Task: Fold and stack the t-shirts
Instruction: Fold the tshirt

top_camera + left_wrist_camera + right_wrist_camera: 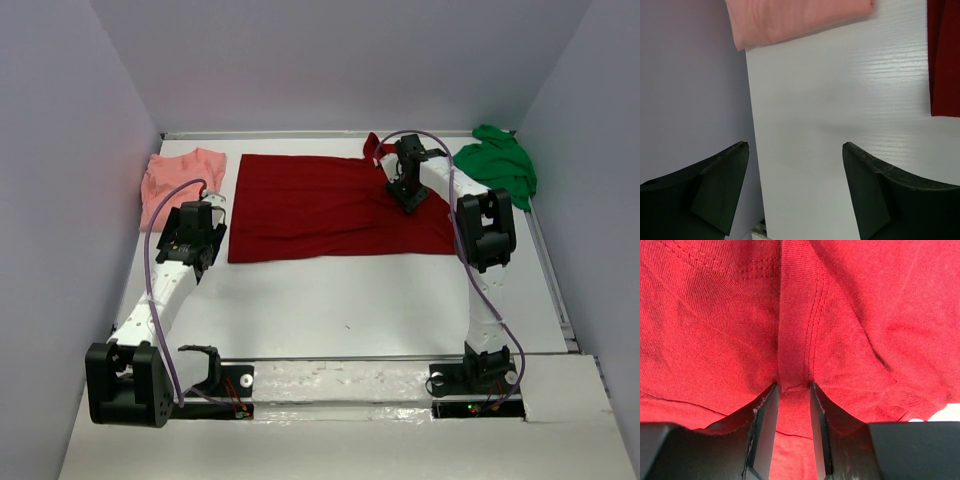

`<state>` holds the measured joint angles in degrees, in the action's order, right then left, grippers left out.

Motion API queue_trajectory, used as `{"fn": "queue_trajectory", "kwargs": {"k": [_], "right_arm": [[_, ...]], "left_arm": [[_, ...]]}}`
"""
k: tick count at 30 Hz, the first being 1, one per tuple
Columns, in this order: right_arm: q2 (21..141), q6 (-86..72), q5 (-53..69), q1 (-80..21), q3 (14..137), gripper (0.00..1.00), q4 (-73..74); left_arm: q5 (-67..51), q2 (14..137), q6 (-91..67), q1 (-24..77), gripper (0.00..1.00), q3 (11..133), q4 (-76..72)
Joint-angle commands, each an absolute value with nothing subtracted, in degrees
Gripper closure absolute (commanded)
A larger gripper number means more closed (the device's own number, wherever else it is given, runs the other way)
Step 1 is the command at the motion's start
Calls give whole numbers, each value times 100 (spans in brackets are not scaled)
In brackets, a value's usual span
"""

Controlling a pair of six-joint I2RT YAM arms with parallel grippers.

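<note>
Found the left gripper (794, 150) released on the left side, jaws wide apart over the table (350, 300), holding nothing, with the salmon-pink shirt (180, 180) bunched just beyond it at the far left. Farther out, saw the dark red shirt (330, 205) spread flat across the middle and the right gripper (793, 387) clenched on a raised ridge of its cloth at the far right edge, near the crumpled green shirt (500, 165) in the far right corner. Judged the cloth light, soft and limp, apt to sag from one pinch, so best taken at two corners.
</note>
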<state>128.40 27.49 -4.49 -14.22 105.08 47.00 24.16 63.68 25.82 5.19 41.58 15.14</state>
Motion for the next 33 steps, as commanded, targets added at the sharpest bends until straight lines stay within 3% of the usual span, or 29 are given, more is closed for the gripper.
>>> {"fn": "queue_trajectory", "kwargs": {"k": [1,4,13,18,22,33], "right_arm": [[12814,2689,-395,-1389,10555,63,4447],[12841,2707,-439,-1389,10599,63,4456],[12911,2716,-501,-1336,10661,75,4456],[12937,2716,-518,-1336,10644,85,4456],[12929,2716,-545,-1336,10652,100,4456],[12797,2760,-694,-1336,10837,100,4456]], "left_arm": [[2435,6302,2566,545,12,4192,1529],[2435,6310,2566,554,12,4184,1538],[2452,6328,2558,554,12,4201,1547],[2452,6337,2558,554,12,4201,1556],[2452,6337,2549,554,12,4210,1556],[2443,6328,2531,554,12,4228,1573]]}}
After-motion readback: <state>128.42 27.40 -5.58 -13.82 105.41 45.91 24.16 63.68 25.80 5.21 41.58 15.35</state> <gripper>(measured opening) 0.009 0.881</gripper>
